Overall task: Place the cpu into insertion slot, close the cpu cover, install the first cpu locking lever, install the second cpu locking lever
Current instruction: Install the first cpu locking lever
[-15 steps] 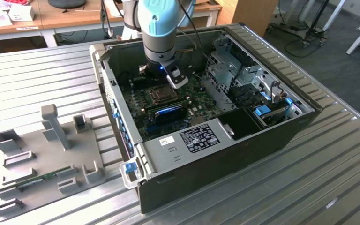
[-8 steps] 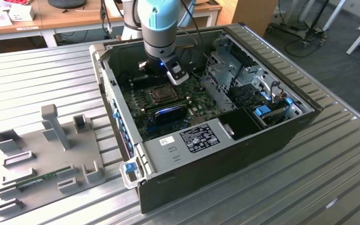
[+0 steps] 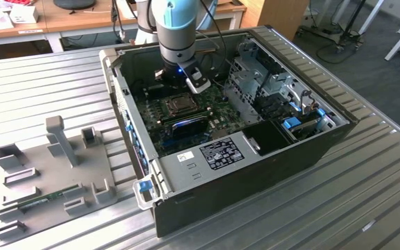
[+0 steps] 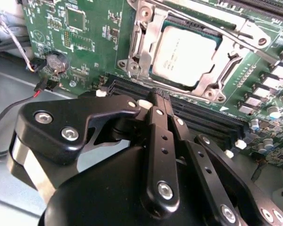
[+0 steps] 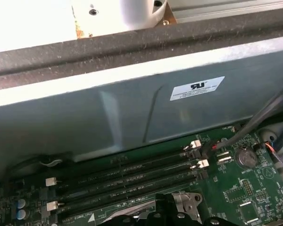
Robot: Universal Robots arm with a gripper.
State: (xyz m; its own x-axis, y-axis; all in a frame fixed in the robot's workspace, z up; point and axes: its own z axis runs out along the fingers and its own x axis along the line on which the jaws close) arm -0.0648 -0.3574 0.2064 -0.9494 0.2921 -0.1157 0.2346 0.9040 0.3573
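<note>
The cpu (image 4: 184,55), a grey square chip, lies flat in the insertion slot (image 4: 133,47) on the green motherboard (image 4: 80,33). The silvery cpu cover (image 4: 155,30) is folded down around the chip's edges. A thin metal locking lever (image 4: 217,29) runs along one side of the cover; I cannot tell whether it is hooked. My black gripper (image 4: 155,98) hovers over the memory slots beside the socket, shut and with nothing in it. In the exterior view the gripper (image 3: 175,86) hangs just above and behind the cpu (image 3: 180,105), inside the open computer case.
The case's walls (image 3: 255,172) surround the motherboard, with a drive cage (image 3: 255,83) at the exterior view's right. Long dark memory slots (image 5: 132,176) run along a grey case wall (image 5: 132,117). A coin battery (image 4: 56,61) and thin wires (image 4: 19,101) lie near the gripper. A grey fixture plate (image 3: 54,172) rests outside the case.
</note>
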